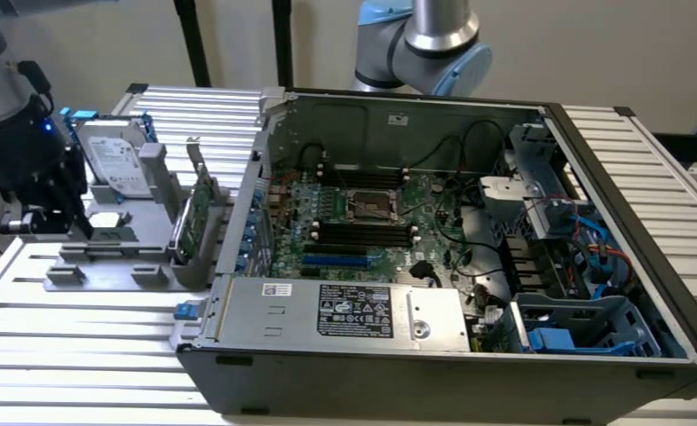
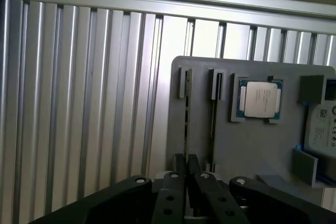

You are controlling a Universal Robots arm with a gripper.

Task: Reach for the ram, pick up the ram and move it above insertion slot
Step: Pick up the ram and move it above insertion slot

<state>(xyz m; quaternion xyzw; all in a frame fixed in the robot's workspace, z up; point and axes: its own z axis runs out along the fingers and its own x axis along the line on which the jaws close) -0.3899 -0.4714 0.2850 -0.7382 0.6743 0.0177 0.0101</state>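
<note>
One black two-fingered pincer [image 2: 186, 162] is clenched on nothing above the near end of the ram [image 2: 186, 129], a long thin green circuit-board stick seen edge-on, standing in one of two narrow slots of a flat grey plastic tray [image 2: 247, 145]. The second slot [image 2: 213, 121] runs just beside it. One square processor chip with a silver lid [image 2: 261, 99] lies in a recess of the tray, and the print on its lid is too small to read. One silver hard drive [image 2: 321, 129] with a white label sits at the tray's edge, its lettering likewise unreadable.

In the exterior view the pincer [image 1: 40, 211] sits low at the end of the tray [image 1: 111, 266] toward that view's left, on a ribbed aluminium worktop [image 1: 88, 328]. That view also takes in one wide green card with a metal bracket [image 1: 200, 209], one open black computer case [image 1: 443, 382] with a green motherboard [image 1: 425, 191], one silver power supply [image 1: 265, 311] with one white and one black sticker, both illegible, and a second grey-and-blue robot arm [image 1: 425, 40] behind the case
</note>
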